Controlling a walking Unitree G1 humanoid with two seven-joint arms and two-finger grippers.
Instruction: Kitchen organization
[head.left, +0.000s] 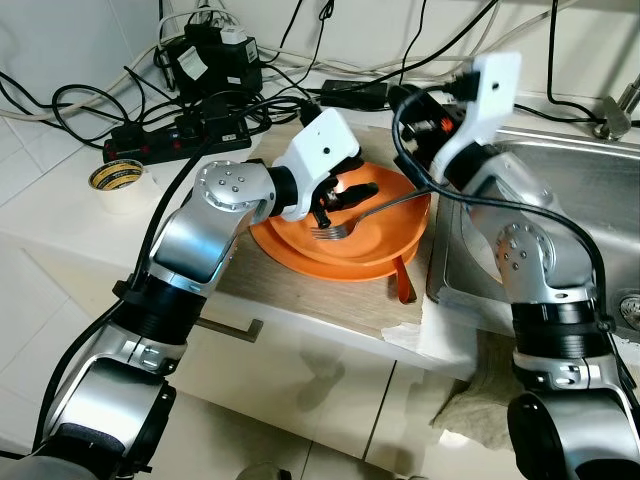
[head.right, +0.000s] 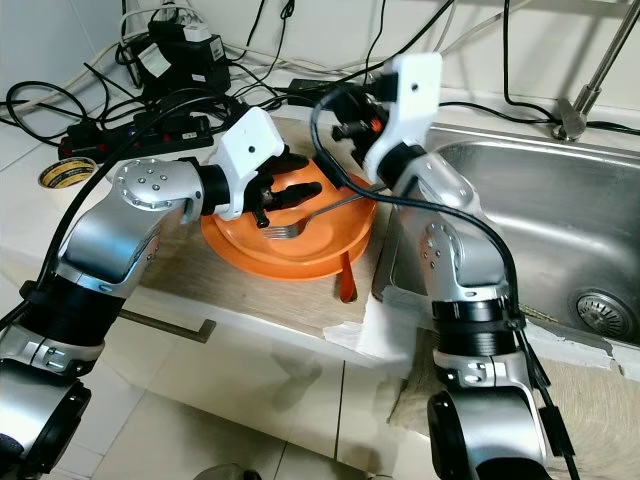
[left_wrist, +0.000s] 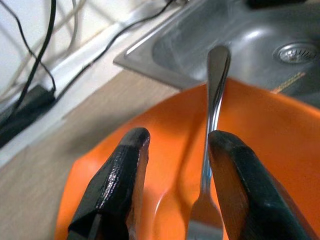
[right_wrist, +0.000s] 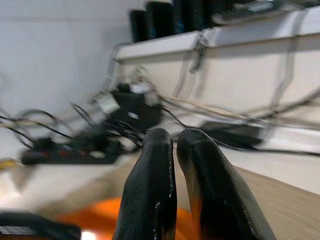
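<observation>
An orange plate (head.left: 350, 250) sits on a wooden board (head.left: 300, 295) beside the sink. A metal fork (head.left: 372, 212) rests across it, tines toward the left and handle toward the sink. My left gripper (left_wrist: 180, 142) hovers low over the plate and is open. The fork (left_wrist: 216, 90) lies just inside one of its fingers (left_wrist: 235, 170), and I cannot tell if they touch. My right gripper (right_wrist: 175, 137) is raised above the plate's far edge and points at the cables. It is shut on nothing.
A steel sink (head.left: 570, 170) with a faucet base (head.left: 612, 118) is on the right. An orange utensil handle (head.left: 401, 282) sticks out from under the plate. Power strips and tangled cables (head.left: 190, 130) crowd the back. A tape roll (head.left: 116, 177) sits far left.
</observation>
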